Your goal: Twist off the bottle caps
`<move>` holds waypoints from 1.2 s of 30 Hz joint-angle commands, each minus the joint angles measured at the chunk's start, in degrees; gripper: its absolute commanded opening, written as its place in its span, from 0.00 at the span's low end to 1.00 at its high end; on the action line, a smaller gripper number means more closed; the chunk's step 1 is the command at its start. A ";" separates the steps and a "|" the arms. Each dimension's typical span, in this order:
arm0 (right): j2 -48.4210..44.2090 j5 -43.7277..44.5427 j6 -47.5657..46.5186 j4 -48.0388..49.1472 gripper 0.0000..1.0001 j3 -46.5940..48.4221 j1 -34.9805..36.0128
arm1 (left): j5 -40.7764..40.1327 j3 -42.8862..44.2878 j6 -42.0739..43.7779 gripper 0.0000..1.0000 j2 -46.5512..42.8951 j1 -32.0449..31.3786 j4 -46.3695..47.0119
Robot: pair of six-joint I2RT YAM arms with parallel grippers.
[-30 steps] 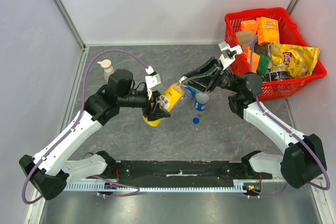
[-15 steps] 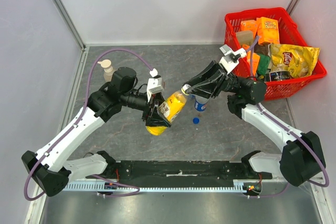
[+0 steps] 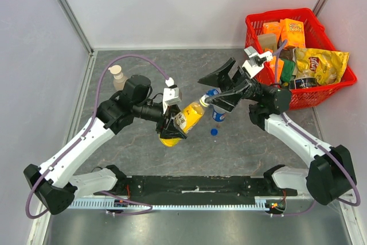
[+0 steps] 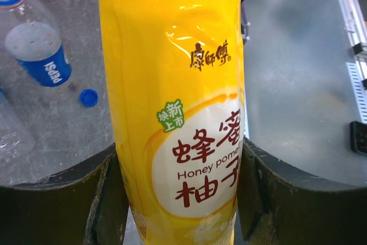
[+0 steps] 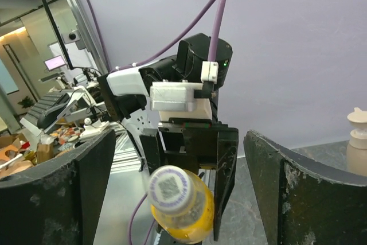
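right tool (image 3: pixel 205 91) wider; tilted yellow bottle (image 3: pixel 188 116)

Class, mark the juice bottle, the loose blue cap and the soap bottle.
Juice bottle (image 4: pixel 178 113): left wrist view, yellow label.
Blue cap (image 3: pixel 214 132): top view, its middle.
Soap bottle (image 3: pixel 118 80): top view, its body.

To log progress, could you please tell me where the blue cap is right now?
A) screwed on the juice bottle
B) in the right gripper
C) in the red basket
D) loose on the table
D: the blue cap lies on the table, near a blue-labelled bottle, with nothing gripping it.
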 commanded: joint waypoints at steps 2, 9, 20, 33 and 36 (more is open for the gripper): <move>-3.54 3.85 -6.54 -8.48 0.98 2.42 -0.11 | -5.81 -0.80 3.83 0.02 -0.49 -0.11 -1.15; -6.79 17.90 -26.23 -48.63 0.98 8.91 -0.11 | -17.93 -3.52 1.73 0.02 -0.93 -0.11 -0.36; -2.49 22.59 -25.46 -58.96 0.98 11.73 -0.20 | -44.56 -7.57 -1.88 0.02 -4.27 -0.11 1.93; 7.88 15.11 -17.20 -52.64 0.84 13.76 1.73 | -56.71 -9.59 -3.11 0.02 -6.21 -0.11 2.90; 9.29 15.64 -17.19 -52.37 0.82 14.55 3.13 | -56.88 -9.77 -3.11 0.02 -5.50 -0.19 2.81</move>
